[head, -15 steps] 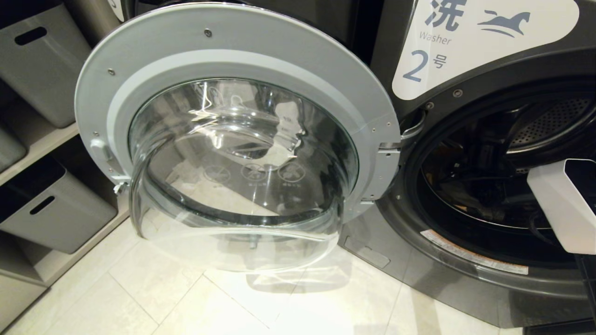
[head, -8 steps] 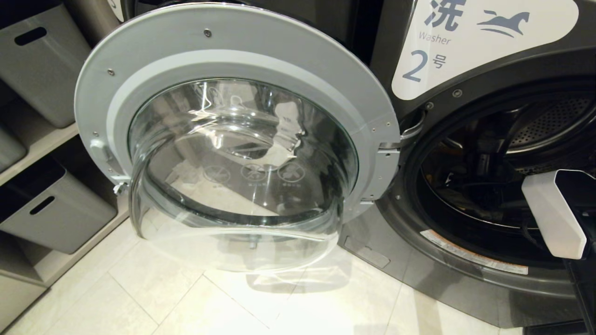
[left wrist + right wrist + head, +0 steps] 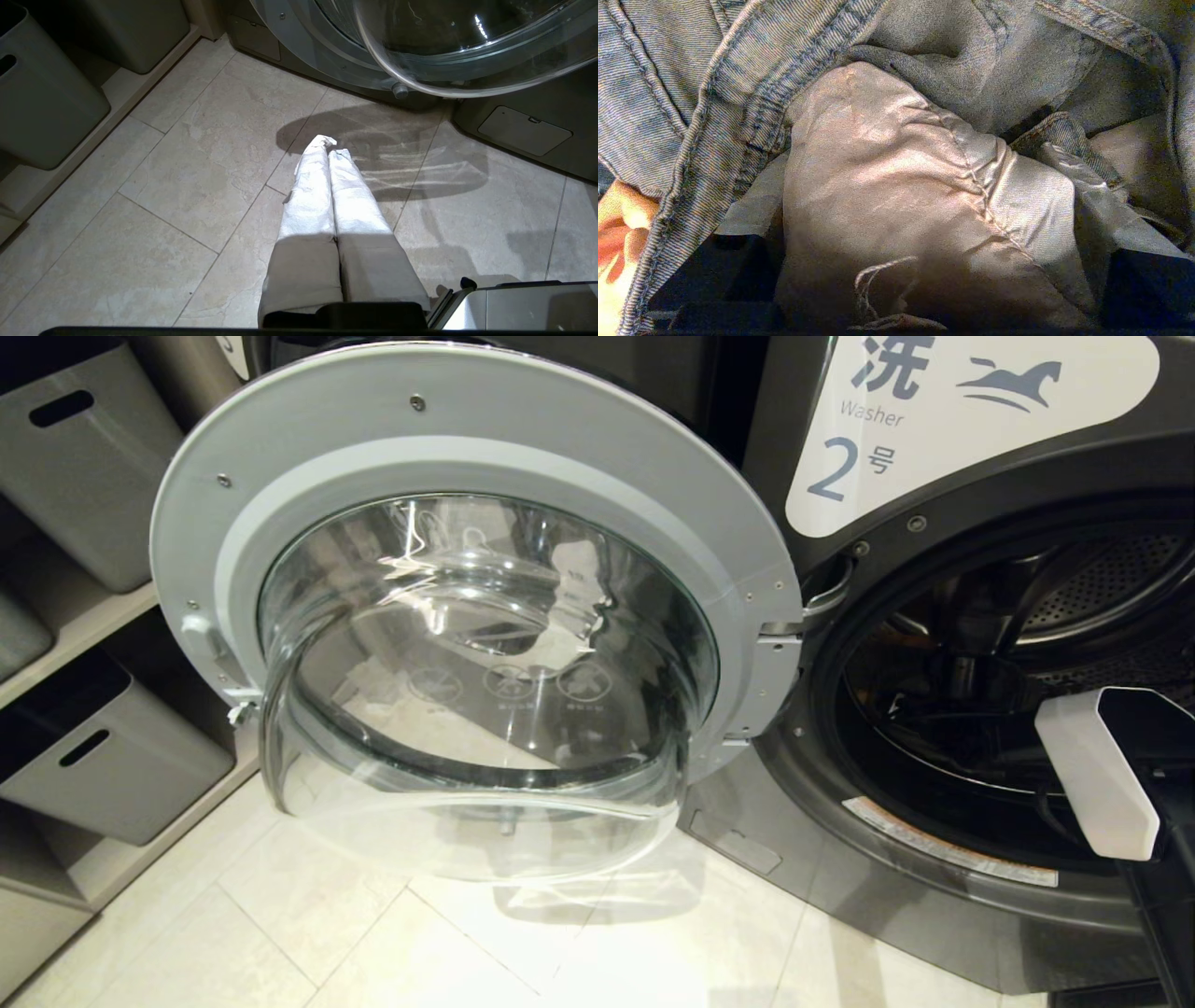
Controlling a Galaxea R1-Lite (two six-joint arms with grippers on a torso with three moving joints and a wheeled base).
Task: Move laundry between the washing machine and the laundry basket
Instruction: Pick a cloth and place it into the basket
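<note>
Denim laundry [image 3: 738,93] fills the right wrist view, jaws spread; left gripper [image 3: 329,149] jaws pressed together.

Door [image 3: 467,616] swung open left of washing machine [image 3: 990,887] drum; storage bins [image 3: 112,756] farther left; denim garment [image 3: 738,93] apparently over pale cloth [image 3: 901,196].

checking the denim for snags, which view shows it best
The right wrist view: the denim fills it up close, seams and stitching clear, draped over pale cloth. The head view shows only the washer and its dark drum, no denim. The left wrist view shows floor, none either.
</note>
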